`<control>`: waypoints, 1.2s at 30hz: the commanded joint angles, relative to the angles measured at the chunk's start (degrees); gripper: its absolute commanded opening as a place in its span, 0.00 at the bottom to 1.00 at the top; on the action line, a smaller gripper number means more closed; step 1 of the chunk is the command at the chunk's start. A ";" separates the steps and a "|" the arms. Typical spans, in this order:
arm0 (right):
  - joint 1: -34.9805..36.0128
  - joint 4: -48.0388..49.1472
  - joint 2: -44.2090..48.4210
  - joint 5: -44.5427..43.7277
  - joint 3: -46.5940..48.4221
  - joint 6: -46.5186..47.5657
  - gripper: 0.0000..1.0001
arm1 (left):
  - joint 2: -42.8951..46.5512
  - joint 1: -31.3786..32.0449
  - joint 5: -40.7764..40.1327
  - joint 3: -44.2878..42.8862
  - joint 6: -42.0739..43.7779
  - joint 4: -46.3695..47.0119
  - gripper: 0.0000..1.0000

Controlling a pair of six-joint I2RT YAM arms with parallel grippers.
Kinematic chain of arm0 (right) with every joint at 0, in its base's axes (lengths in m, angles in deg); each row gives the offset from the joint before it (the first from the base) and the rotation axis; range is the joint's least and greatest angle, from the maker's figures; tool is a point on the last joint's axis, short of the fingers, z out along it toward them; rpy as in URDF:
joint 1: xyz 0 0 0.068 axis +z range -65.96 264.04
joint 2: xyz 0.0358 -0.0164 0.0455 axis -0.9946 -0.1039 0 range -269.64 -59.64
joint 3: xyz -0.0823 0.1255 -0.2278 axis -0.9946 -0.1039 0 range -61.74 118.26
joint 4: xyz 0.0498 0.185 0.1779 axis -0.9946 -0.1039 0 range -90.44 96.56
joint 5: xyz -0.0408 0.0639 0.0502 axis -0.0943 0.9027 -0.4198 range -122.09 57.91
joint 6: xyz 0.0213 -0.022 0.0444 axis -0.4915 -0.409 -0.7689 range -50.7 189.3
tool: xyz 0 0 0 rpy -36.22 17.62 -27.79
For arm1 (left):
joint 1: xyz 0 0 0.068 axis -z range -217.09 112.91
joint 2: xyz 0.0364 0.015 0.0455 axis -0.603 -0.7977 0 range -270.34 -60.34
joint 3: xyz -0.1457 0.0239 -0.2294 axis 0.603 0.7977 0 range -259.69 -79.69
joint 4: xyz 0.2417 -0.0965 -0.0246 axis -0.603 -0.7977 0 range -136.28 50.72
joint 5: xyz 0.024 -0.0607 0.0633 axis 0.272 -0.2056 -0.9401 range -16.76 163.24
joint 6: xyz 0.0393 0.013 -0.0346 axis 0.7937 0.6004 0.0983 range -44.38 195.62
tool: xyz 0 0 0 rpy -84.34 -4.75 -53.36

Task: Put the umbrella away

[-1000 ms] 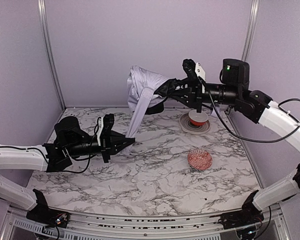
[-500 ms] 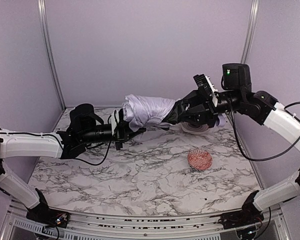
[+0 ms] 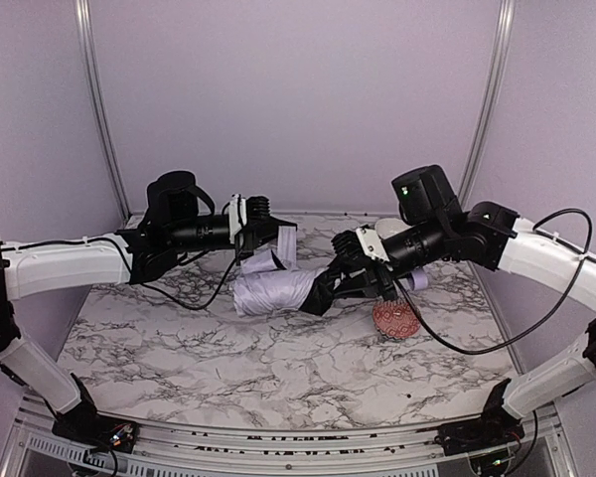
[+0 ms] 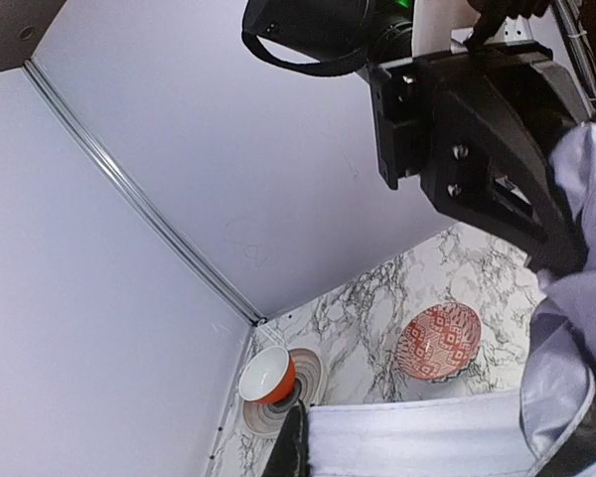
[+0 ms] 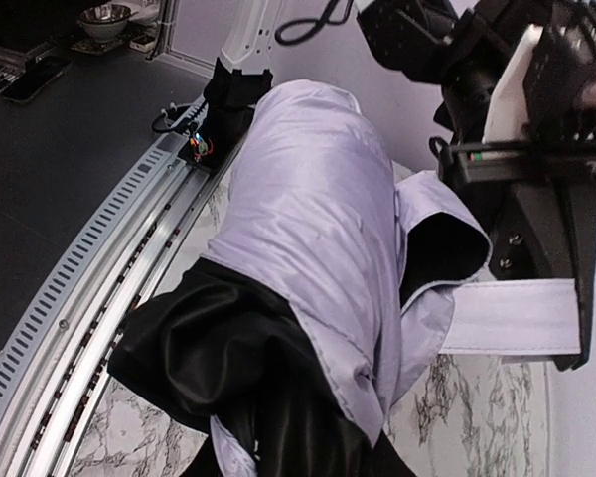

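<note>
As both jaws grip it, umbrella point(image 3: 270, 294) between

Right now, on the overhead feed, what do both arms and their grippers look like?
The left arm and right arm are white tubular links with black joints and wrists. The left gripper and right gripper are black and angular, each with a small white panel. Loose black cables trail along both arms. A green light glows on the right wrist's black housing.

Shaft of umbrella point(image 3: 273, 291) hidden under bunched canopy.
</note>
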 commanded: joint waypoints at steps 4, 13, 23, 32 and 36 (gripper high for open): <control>4.28 9.37 -2.97 1.59 -16.80 -11.98 0.00 | 4.57 0.33 -11.73 -1.89 9.01 -0.20 0.00; -3.18 30.23 -7.02 -10.64 -26.09 -32.31 0.00 | 12.80 13.39 -21.42 8.33 17.53 -0.78 0.00; -6.55 38.36 -18.26 -17.46 -26.70 -46.54 0.00 | 8.32 23.41 -36.96 15.21 20.57 -0.70 0.00; -7.18 48.31 -24.03 -25.92 -31.60 -54.83 0.00 | 3.46 29.92 -48.64 20.00 18.21 0.88 0.00; -7.09 52.99 -25.62 -31.53 -32.88 -57.01 0.00 | 0.24 32.36 -56.21 24.07 19.10 5.67 0.00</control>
